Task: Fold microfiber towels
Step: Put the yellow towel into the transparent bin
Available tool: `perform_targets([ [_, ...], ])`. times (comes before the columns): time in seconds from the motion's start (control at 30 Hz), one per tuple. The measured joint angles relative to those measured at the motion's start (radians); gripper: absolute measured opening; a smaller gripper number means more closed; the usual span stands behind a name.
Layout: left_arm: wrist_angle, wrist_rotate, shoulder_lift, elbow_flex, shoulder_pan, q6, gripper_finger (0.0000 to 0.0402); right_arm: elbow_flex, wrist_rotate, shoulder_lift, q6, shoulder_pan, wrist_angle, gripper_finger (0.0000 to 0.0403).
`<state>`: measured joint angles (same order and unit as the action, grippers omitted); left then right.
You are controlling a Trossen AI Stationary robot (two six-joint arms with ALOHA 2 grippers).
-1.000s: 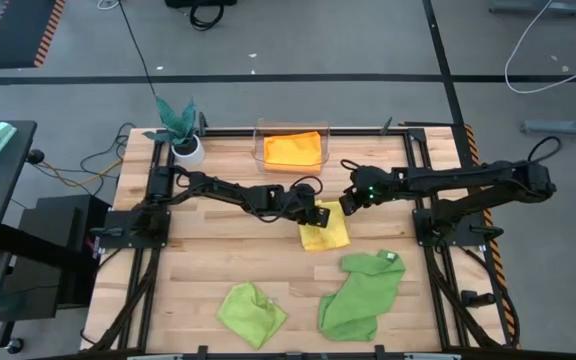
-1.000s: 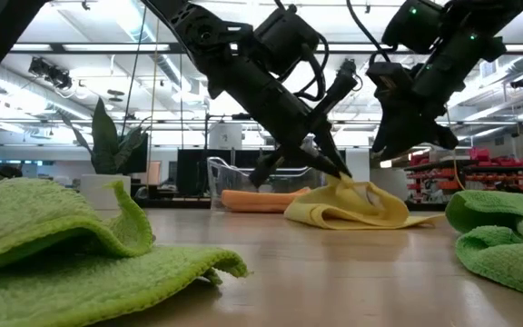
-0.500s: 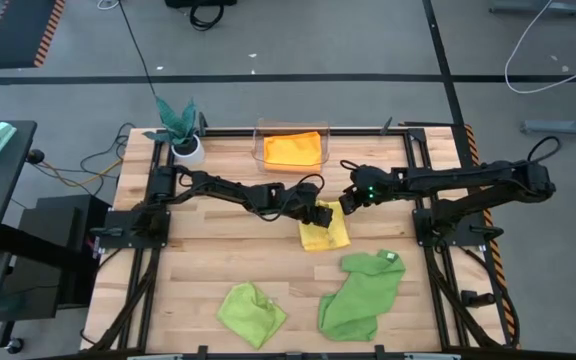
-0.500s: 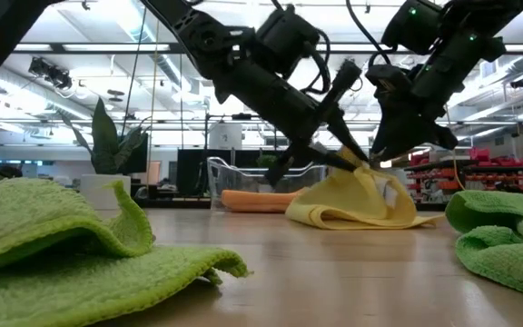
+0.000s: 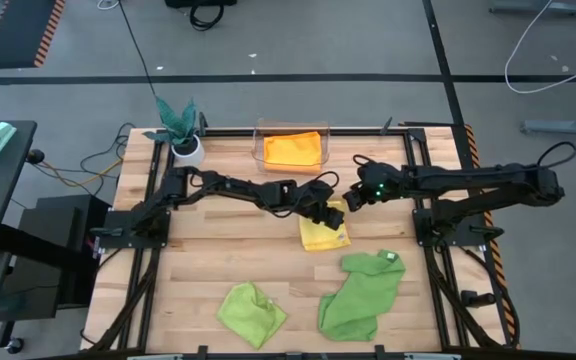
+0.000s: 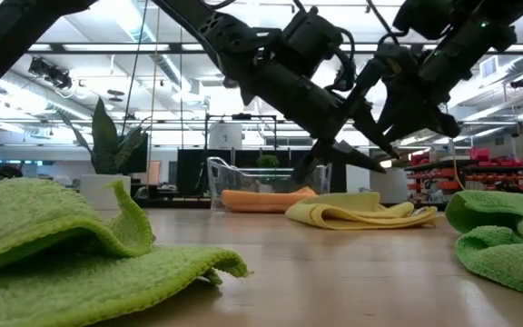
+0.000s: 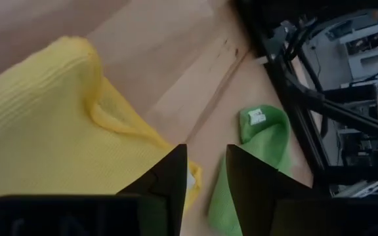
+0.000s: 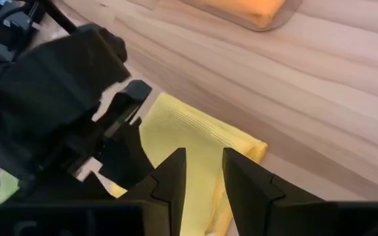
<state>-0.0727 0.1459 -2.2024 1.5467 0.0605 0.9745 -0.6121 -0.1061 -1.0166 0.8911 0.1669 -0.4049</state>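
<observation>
Nearest the front edge of the worktop (image 5: 208, 262) lay the lime green towel (image 5: 251, 312), crumpled, and beside it toward the right edge the larger mid-green towel (image 5: 361, 295), bunched, with a small white tag (image 5: 389, 257) at its far end. In the low view both were cut off by the picture's edges, so their full outlines could not be made out there.

Past them, around the middle of the worktop, the yellow towel (image 5: 324, 229) lay folded flat. The left gripper (image 5: 332, 209) hung just above its far edge, fingers parted and holding nothing. The right gripper (image 5: 349, 200) hovered just beside it on the side of the right edge, its fingers likewise apart and empty. In the low view the two grippers overlapped, so where one ended and the other began was hard to tell.

At the back edge a clear bin (image 5: 291, 131) held the orange towel (image 5: 293, 149), folded. Near the back left corner stood a teal-leaved plant (image 5: 177, 119) in a white pot (image 5: 188, 151).

The worktop was pale wooden planks in a black metal frame. Beyond it lay a grey floor with cables (image 5: 543, 50) and, at table height, a bright workshop hall with ceiling lights and shelving.
</observation>
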Motion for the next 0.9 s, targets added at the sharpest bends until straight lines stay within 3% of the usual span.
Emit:
perform_targets([
  [0.17,0.062,0.039,0.036,0.007,0.012,-0.054,0.0111,0.000,0.008,0.043,0.023,-0.001,-0.064,0.0107],
  [0.4,0.523,0.011,0.102,0.004,0.029,-0.150,0.0116,0.000,0.031,0.070,0.017,-0.033,-0.151,0.0107],
  [0.53,0.748,-0.074,0.135,0.004,0.014,-0.171,0.0119,0.000,0.079,0.081,0.021,-0.056,-0.179,0.0107],
  [0.63,0.838,-0.130,0.160,0.004,0.001,-0.131,0.0116,0.000,0.085,0.089,0.026,-0.076,-0.194,0.0107],
  [0.9,0.864,-0.173,0.193,-0.049,-0.021,-0.004,0.0113,0.000,0.085,0.141,0.036,-0.195,-0.222,0.0107],
])
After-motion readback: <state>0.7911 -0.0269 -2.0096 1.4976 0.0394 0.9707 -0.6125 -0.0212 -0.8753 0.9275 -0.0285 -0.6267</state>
